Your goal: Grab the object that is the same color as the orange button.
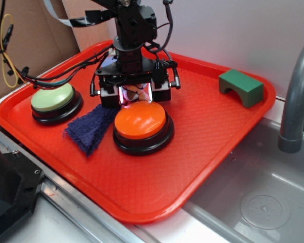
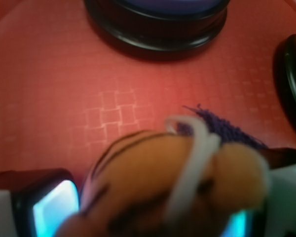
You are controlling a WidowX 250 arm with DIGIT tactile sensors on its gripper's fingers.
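Note:
The small orange tiger toy [image 1: 136,92] with black stripes sits between my gripper's fingers, low over the red tray [image 1: 202,152]. My gripper [image 1: 135,98] is right behind the orange button [image 1: 140,121], a glossy orange dome on a black base. In the wrist view the tiger [image 2: 153,173] is blurred. It fills the space between the two lit pads of the gripper [image 2: 148,217], and a white loop lies across it. The jaws look shut on the tiger.
A green-topped button [image 1: 52,97] stands at the tray's left. A dark blue cloth [image 1: 91,126] lies between it and the orange button and shows in the wrist view [image 2: 222,128]. A purple-topped button [image 2: 158,7] stands ahead. A green block [image 1: 240,87] sits far right. A sink [image 1: 263,202] and faucet [image 1: 294,101] are right of the tray.

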